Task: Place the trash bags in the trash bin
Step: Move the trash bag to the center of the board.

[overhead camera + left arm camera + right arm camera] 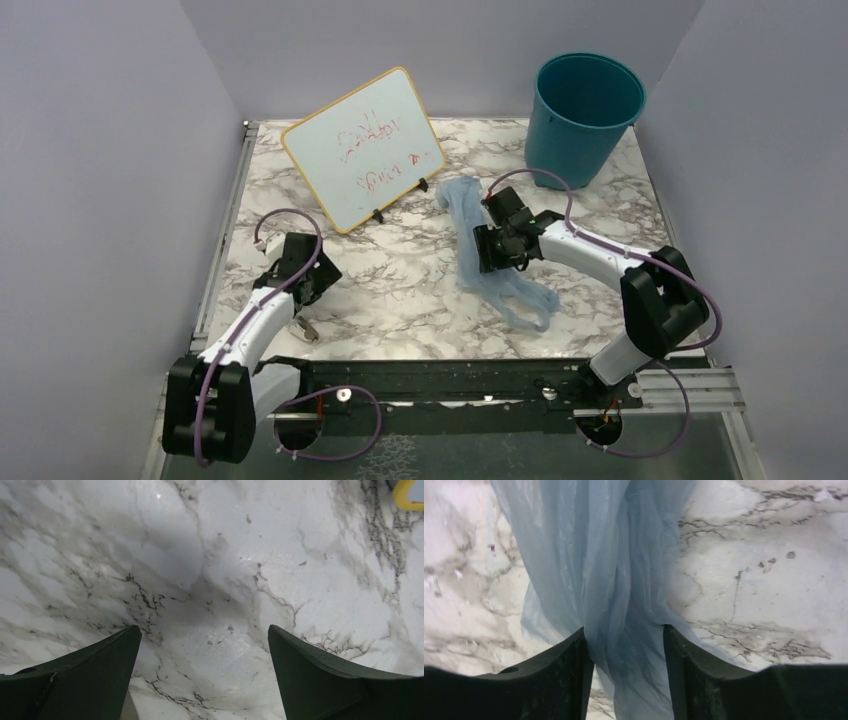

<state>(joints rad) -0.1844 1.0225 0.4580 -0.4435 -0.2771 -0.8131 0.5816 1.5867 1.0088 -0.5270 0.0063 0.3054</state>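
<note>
The pale-blue film trash bag (470, 215) lies stretched on the marble table, from near the whiteboard toward the front right. My right gripper (492, 252) is down over its middle. In the right wrist view the bag (609, 570) runs between the fingers (559, 675), which stand partly closed on either side of the bunched film, with a sliver of marble still showing beside it. The teal trash bin (580, 115) stands upright at the back right, apart from the bag. My left gripper (300, 275) is open and empty over bare marble (210, 580).
A small whiteboard (362, 148) with red writing stands propped at the back centre, just left of the bag's far end; its yellow corner shows in the left wrist view (407, 497). Purple walls close in the table on three sides.
</note>
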